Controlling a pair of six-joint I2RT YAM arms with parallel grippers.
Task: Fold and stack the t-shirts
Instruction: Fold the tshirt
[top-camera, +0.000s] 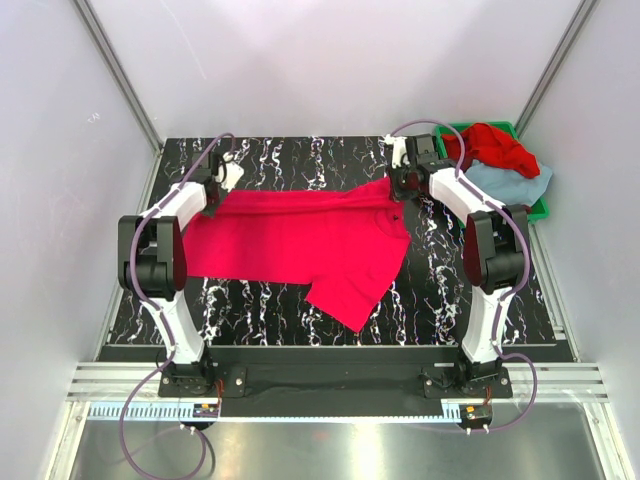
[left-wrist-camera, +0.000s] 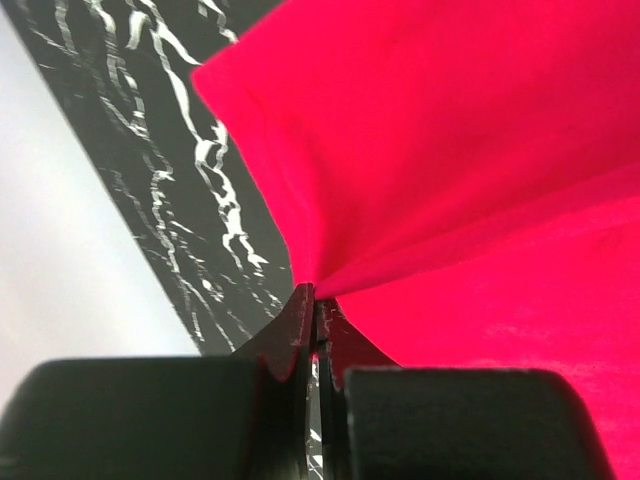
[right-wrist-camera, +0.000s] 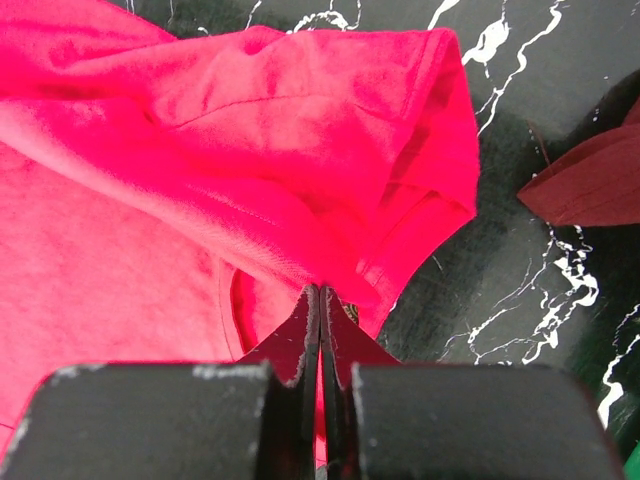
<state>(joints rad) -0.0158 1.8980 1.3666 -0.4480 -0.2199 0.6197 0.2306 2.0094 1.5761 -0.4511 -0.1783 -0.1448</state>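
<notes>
A crimson-pink t-shirt lies spread across the black marbled table, one sleeve pointing to the front. My left gripper is shut on its far left edge; in the left wrist view the cloth fans out from the closed fingertips. My right gripper is shut on its far right end near the collar; the cloth bunches at the closed tips. A brighter red t-shirt and a light blue-grey one lie in the bin. A dark maroon piece shows in the right wrist view.
A green plastic bin stands at the back right corner, just right of my right arm. White walls and metal posts close in the table on three sides. The arm bases stand at the near edge.
</notes>
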